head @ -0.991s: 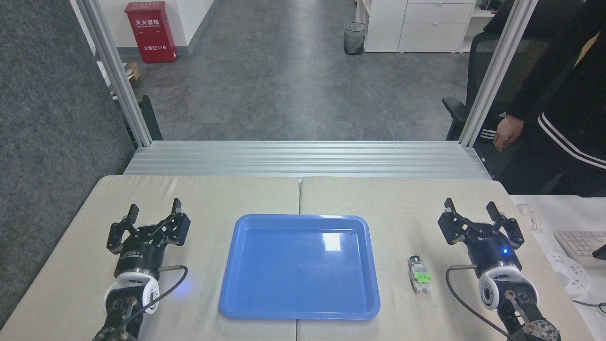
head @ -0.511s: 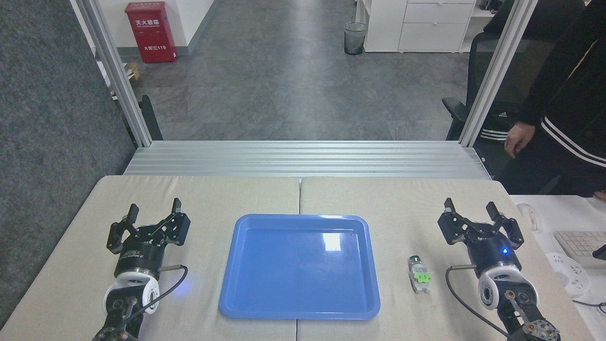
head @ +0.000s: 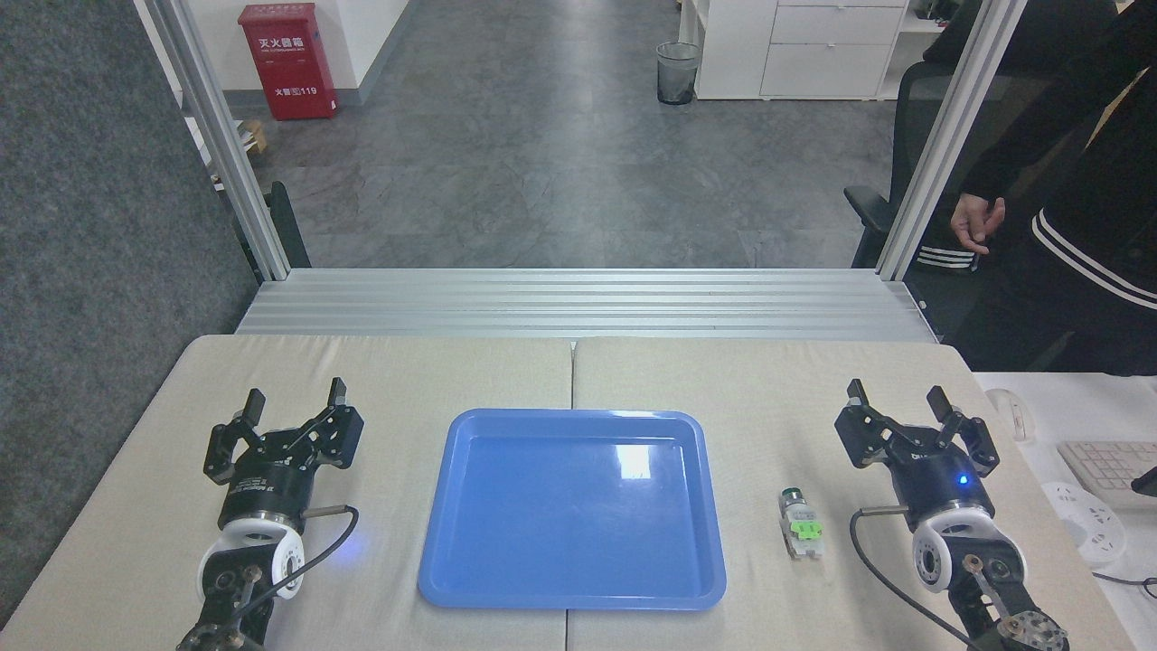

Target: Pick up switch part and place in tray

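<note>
The switch part (head: 801,524), a small white block with a green middle and a dark round cap at its far end, lies on the beige table to the right of the blue tray (head: 452,506). Nothing lies in the tray. My right gripper (head: 897,394) stands open just right of the switch part and slightly farther back, apart from it. On the left side of the table my left gripper (head: 296,400) is open with nothing between its fingers, well clear of the tray.
A person (head: 1076,181) in dark clothes stands beyond the table's far right corner, one hand (head: 976,221) raised. A white side table at right holds a keyboard (head: 1107,466) and a mouse (head: 1008,409). Aluminium rails (head: 578,303) border the far table edge.
Only the person's hand at far right has moved, now raised higher. Both arms, the switch part and the tray stay where they were.
</note>
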